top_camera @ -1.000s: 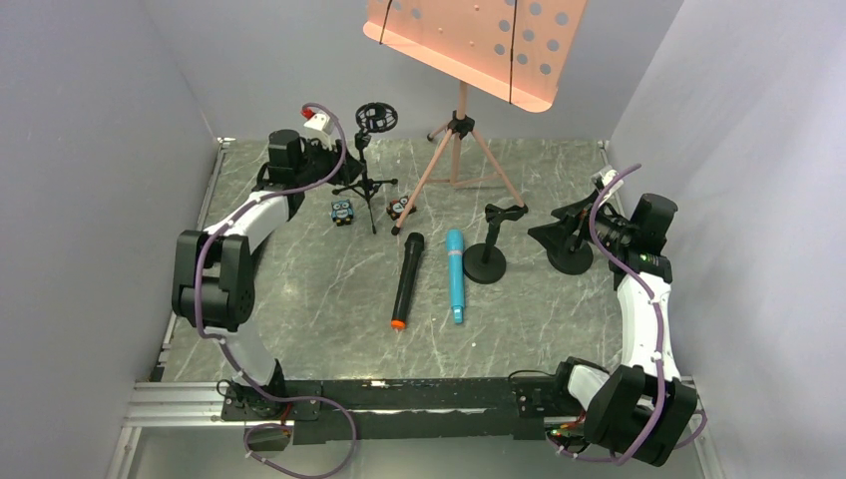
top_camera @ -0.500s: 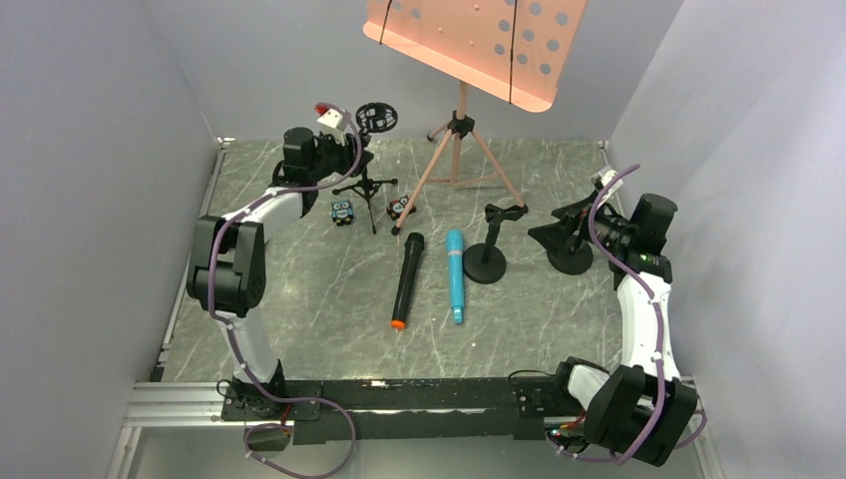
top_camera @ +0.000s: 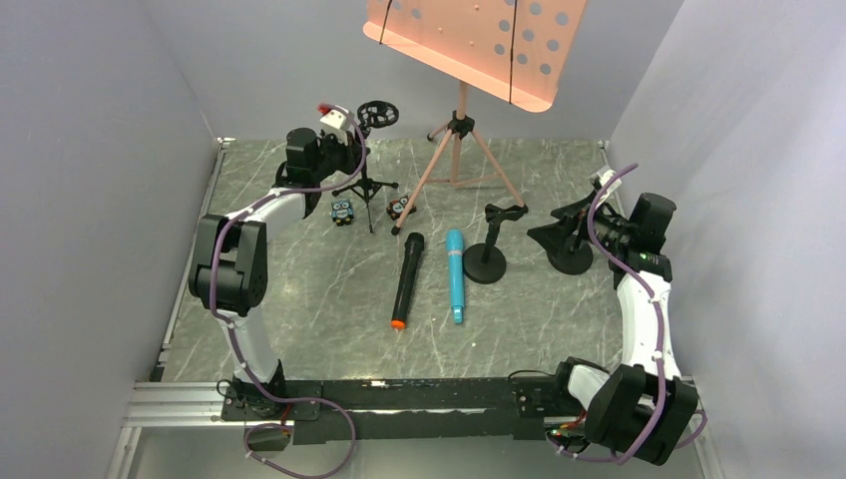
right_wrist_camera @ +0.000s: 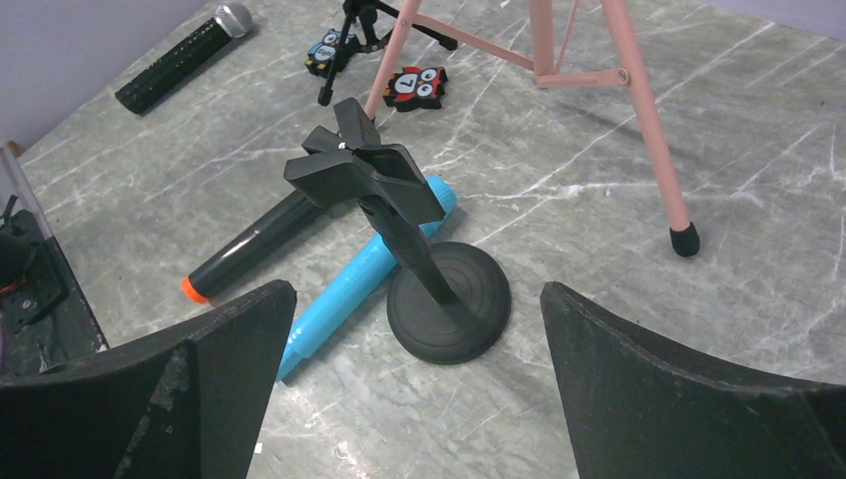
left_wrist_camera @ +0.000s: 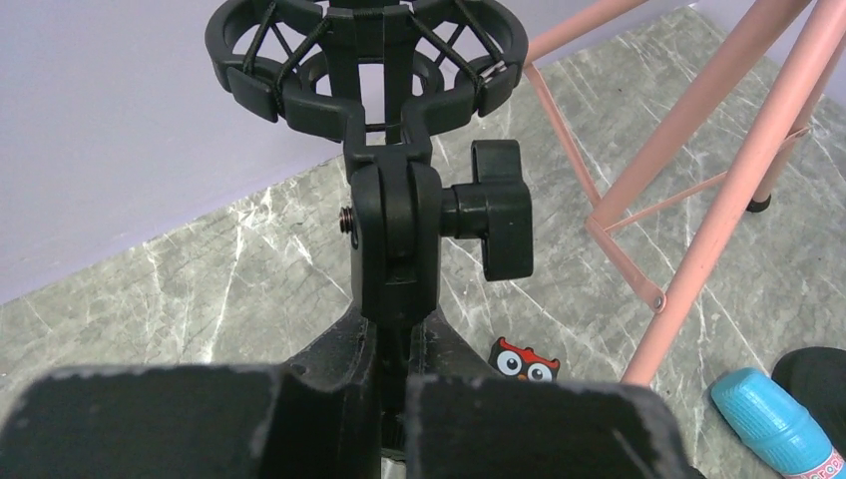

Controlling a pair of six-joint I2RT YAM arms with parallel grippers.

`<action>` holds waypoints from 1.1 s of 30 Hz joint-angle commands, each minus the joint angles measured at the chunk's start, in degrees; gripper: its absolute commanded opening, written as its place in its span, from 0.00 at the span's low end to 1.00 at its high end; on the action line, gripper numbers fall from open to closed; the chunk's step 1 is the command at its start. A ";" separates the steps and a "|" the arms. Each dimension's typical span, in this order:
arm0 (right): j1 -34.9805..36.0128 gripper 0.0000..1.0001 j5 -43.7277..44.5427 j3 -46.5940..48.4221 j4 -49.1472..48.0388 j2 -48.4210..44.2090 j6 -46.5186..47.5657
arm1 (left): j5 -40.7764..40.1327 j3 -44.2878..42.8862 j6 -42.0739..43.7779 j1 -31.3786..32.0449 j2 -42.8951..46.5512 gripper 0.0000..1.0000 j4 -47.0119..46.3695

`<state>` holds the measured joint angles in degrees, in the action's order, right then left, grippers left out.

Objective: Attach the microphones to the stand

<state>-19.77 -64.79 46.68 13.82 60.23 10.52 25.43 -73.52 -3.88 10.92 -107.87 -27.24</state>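
The left claw [left_wrist_camera: 394,399] is clamped on the post of the tripod stand [left_wrist_camera: 394,239] near the far-left corner of the worktop [top_camera: 299,299]; the right claw [right_wrist_camera: 417,299] gapes wide. The black microphone [top_camera: 404,281] and the turquoise microphone [top_camera: 455,274] lie side by side mid-worktop.

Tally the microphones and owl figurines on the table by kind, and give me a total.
Microphones: 3 (orange-capped black microphone, turquoise microphone, silver-headed black microphone)
Owl figurines: 2 (blue owl figurine, red-and-black owl figurine)
Total: 5
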 commanded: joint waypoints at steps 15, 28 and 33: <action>0.51 1.00 0.31 2.54 0.04 0.34 2.73 | 4.95 -3.23 5.56 -0.35 9.49 0.00 -8.68; 0.86 1.00 0.43 2.45 0.14 -0.02 3.09 | 11.10 18.25 -0.66 0.41 38.52 0.00 -1.02; 0.80 1.00 0.27 2.33 0.20 -0.13 3.23 | 15.52 25.98 3.01 4.72 51.77 0.00 10.16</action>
<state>-19.22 -64.38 46.87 14.59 60.53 12.16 35.14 -51.27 -2.68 12.08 -65.54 -22.68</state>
